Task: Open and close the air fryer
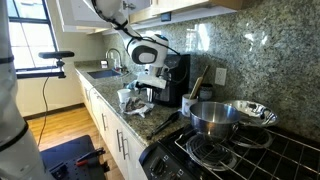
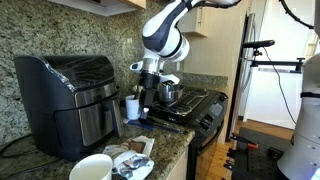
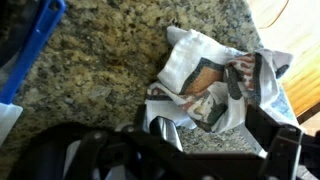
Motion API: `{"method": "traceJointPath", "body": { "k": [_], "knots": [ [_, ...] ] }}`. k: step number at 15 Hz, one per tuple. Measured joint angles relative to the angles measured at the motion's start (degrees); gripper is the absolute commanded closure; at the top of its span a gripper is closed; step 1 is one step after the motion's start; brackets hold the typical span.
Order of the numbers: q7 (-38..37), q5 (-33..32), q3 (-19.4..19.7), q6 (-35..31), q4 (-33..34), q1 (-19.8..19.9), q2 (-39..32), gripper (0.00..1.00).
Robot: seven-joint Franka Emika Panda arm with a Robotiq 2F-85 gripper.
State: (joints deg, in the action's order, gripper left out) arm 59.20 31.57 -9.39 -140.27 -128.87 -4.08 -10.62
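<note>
The air fryer (image 2: 70, 95) is a tall glossy black box on the granite counter, and its front drawer looks pushed in. It also shows behind the arm in an exterior view (image 1: 180, 78). My gripper (image 2: 148, 92) hangs over the counter in front of the air fryer, apart from it, and shows in both exterior views (image 1: 146, 90). In the wrist view the gripper (image 3: 175, 150) is open and empty, with its dark fingers wide apart above a crumpled printed cloth (image 3: 215, 85). The air fryer is partly in the wrist view.
A shiny steel pot (image 1: 215, 115) stands on the black stove (image 1: 250, 155). A white cup (image 2: 90, 168) and the cloth (image 2: 135, 160) lie near the counter's front edge. A blue object (image 3: 30, 50) sits at the wrist view's left. A sink (image 1: 103, 72) is farther along.
</note>
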Motion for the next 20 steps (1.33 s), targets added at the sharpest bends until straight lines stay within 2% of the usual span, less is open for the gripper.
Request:
{"method": "traceJointPath", "body": {
  "k": [4,8,14,20],
  "knots": [
    [4.64,2.47,-0.96,-6.73,1.03,0.88,-4.09,0.00],
    [8.07,4.05,-3.82,-10.11,3.09,2.01,-6.87,0.00],
    [9.13,4.65,-8.06,-13.44,5.51,2.28,-8.62,0.00],
    [9.12,4.77,-10.01,-16.58,5.99,2.57,-9.42,0.00]
  ]
}}
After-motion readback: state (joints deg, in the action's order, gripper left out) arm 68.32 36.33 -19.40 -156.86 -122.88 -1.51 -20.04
